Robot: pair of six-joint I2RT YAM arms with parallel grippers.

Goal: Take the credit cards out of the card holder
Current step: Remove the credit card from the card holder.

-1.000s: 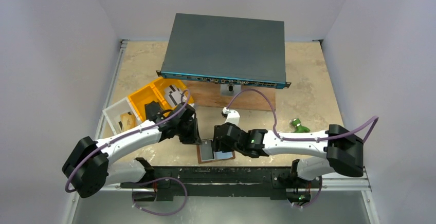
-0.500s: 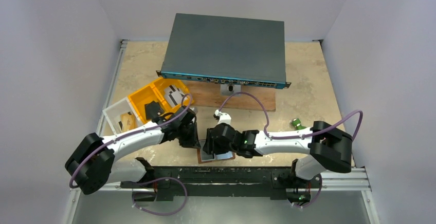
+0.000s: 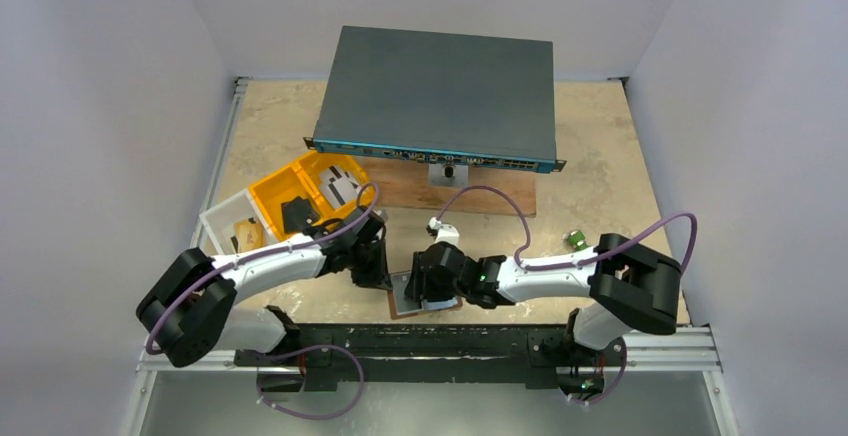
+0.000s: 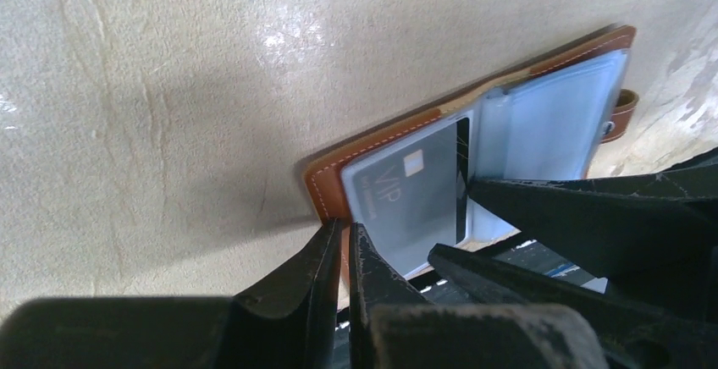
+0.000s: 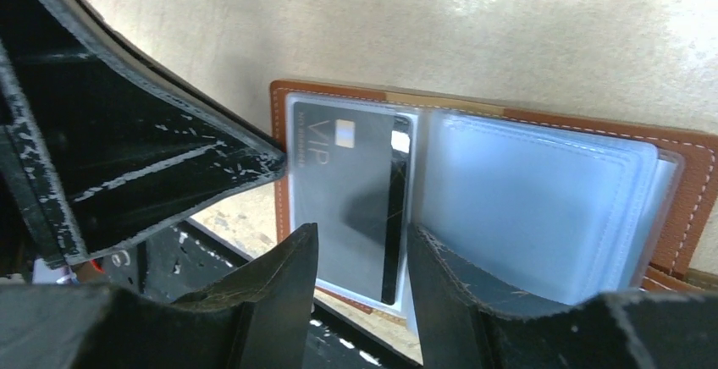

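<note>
So, card holder [image 4: 474, 145]: lying open and flat at the near edge of the table [image 3: 600, 186], between the two arms.
VIP card [image 5: 351, 191]: sitting in the left-hand clear sleeve, grey face up, showing a dark stripe on its inner side; not yet coming out.
clear pockets [image 5: 542, 217]: stacking on the other half, looking empty, though too hazy for telling.
left gripper [image 4: 343, 232]: sitting nearly shut, leaving a mere slit, tips resting on the left leather border; looking like nipping or pinning the cover, carrying no card.
right gripper [image 5: 362, 232]: standing about half open, straddling the card's near end, hovering over it, gripping nothing.
handling (card): expecting light, stiff and slick, sliding inside a soft, clingy sleeve.
handling (holder): judging it light and floppy, likely dragging along unless pinned.
where to grab: aiming for the card's short edge at the sleeve mouth, pinching across its thickness, pulling straight along the sleeve; not seeing clearly which end is open.
risk: slipping off the glossy face, or pinching sleeve and card together.
yellow tray [image 3: 262, 196]: sitting well left of the holder, holding flat card-like pieces.
</note>
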